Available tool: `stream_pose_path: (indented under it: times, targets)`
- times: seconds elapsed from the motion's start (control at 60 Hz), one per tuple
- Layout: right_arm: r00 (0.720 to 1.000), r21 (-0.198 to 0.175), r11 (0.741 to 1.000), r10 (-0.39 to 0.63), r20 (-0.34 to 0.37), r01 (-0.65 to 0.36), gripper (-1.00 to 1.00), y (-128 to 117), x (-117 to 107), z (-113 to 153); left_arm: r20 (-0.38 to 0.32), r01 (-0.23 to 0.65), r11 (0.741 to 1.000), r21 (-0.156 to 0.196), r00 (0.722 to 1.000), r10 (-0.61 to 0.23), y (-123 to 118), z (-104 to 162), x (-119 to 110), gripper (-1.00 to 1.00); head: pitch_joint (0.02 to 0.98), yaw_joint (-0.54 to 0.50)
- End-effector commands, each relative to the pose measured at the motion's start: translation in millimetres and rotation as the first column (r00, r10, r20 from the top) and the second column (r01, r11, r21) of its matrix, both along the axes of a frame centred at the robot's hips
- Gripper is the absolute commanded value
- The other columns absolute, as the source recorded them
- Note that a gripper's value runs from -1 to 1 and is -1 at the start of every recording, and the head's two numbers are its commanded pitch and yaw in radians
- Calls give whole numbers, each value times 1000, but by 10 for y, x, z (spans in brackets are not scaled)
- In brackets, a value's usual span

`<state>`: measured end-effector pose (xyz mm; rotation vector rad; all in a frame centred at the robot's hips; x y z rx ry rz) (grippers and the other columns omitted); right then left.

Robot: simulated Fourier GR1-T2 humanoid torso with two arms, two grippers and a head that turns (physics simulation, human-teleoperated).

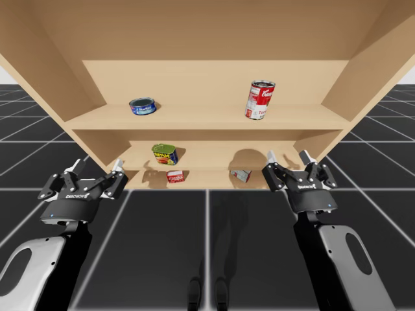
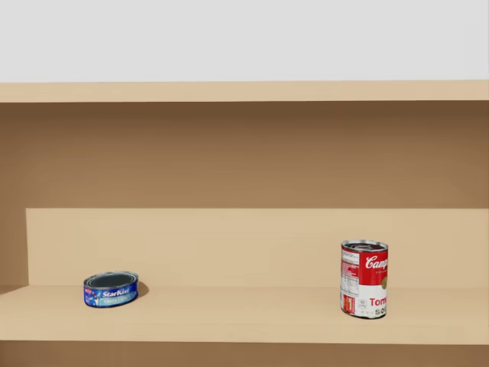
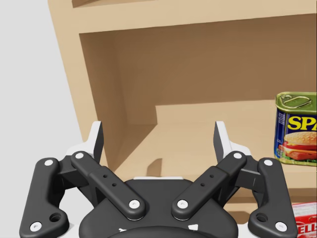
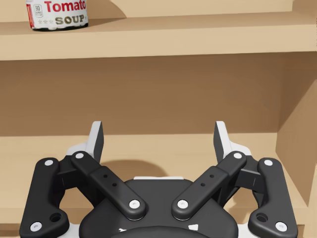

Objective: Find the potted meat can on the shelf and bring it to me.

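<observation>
The potted meat can, a squarish blue-and-yellow can with a green top, stands upright on the lower board of the shelf, left of the board's middle. No claw touches it.

My left claw hangs in front of the shelf's left front corner, at about the height of the lower board. Its fingers are spread wide with nothing between them. In the left wrist view the potted meat can stands ahead of the left claw, off to the side of its right finger and outside the gap between the fingers.

My right claw is in front of the right part of the lower board, also spread wide and holding nothing. The can lies well off to its left. In the right wrist view, bare board lies ahead of the right claw.

On the upper board a blue flat can lies at the left and a red-and-white tall can stands at the right, well apart. The head view shows both, the blue flat can and the red-and-white tall can.

Below the lower board there is a small red box just under the potted meat can, and a second small box further right. I cannot tell what they rest on.
</observation>
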<state>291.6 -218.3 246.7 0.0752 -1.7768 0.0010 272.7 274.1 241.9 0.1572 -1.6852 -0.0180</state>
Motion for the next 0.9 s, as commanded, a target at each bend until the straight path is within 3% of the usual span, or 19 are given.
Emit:
stream_pose_path:
  times: [0.017, 0.3, 0.7, 0.9]
  targets:
    - [999, -14, 998, -53, 10, 53, -1000, 12, -14, -3, -1, 3, 1000, 1, 1000, -3, -3, -2, 1, -1000, 60, 20]
    - [1000, -3, 1000, -28, -10, 28, -1000, -14, 17, 5, -1, 3, 1000, 3, 1000, -3, -1, 0, 3, -1000, 170, 27]
    - [999, -28, 999, -34, -22, 33, -1000, -14, 39, -23, -7, 6, 1000, 7, 1000, -6, 6, -5, 7, -1000, 512, 234]
    - [999, -27, 999, -30, -28, 29, -1000, -12, 40, -26, -6, 20, 1000, -3, 1000, -20, -8, -1, 9, -1000, 568, 276]
